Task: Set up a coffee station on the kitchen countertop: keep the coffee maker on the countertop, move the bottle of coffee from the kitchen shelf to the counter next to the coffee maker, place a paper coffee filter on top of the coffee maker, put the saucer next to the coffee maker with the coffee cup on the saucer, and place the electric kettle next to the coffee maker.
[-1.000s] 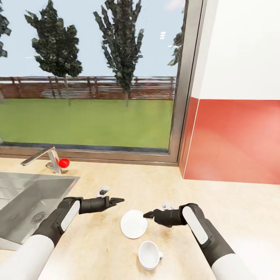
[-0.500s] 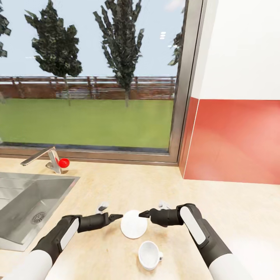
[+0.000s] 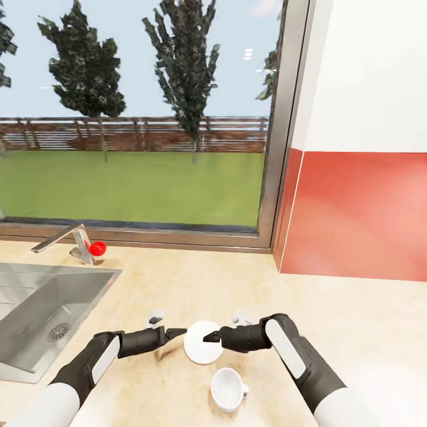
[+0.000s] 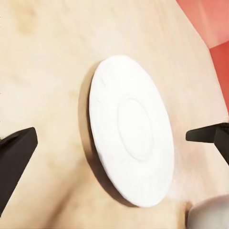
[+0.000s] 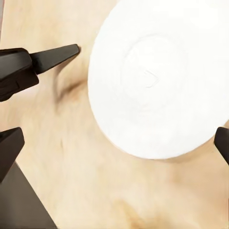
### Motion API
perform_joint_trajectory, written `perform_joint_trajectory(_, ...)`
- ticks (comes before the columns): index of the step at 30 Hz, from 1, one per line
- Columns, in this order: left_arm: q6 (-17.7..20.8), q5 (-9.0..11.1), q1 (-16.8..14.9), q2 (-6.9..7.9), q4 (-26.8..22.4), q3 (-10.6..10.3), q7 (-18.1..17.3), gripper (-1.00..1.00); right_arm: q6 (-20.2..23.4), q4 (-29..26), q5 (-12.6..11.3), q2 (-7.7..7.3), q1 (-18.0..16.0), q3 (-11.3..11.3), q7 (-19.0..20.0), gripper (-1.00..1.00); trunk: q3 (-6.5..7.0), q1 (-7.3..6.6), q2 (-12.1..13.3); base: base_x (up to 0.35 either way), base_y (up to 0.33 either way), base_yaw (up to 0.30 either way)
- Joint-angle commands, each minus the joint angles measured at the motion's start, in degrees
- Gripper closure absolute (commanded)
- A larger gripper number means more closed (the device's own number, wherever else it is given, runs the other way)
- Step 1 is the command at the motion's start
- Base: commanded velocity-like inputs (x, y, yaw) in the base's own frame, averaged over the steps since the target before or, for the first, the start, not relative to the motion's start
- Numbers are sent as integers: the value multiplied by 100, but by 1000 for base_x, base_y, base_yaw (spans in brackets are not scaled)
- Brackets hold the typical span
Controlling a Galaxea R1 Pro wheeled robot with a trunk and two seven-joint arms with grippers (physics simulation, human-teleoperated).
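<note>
A white saucer (image 3: 200,350) lies flat on the tan kitchen countertop (image 3: 237,290), and it also shows in the left wrist view (image 4: 133,129) and right wrist view (image 5: 157,76). The white coffee cup (image 3: 228,388) stands upright on the counter just nearer than the saucer, apart from it. My left gripper (image 3: 177,333) is open, low at the saucer's left rim, with its fingers (image 4: 16,157) spread. My right gripper (image 3: 210,338) is open over the saucer's right part, with its fingers (image 5: 9,148) wide. The coffee maker, kettle, bottle of coffee, filter and shelf are out of view.
A steel sink (image 3: 41,308) is sunk into the counter at the left, with a faucet (image 3: 65,240) and red knob (image 3: 98,248) behind it. A large window (image 3: 136,118) runs along the back. A red and white wall (image 3: 362,207) closes the right side.
My left gripper came nearer and lower, up to the saucer's left rim. My right gripper slid left over the saucer. Saucer and cup have not moved.
</note>
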Motion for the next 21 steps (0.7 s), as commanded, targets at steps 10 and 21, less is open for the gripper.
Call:
perform_joint_trajectory(10, 46, -1, -4, 11, 2, -33, 21, -100, 12, 155, 68, -6, -6, 31, 54, -100, -15, 5, -12, 141, 0, 0)
perform_joint_trajectory(21, 62, 18, -4, 2, 10, -21, 2, -100, 10, 178, 62, -2, 2, 45, 54, -100, -15, 5, -12, 8, 0, 0)
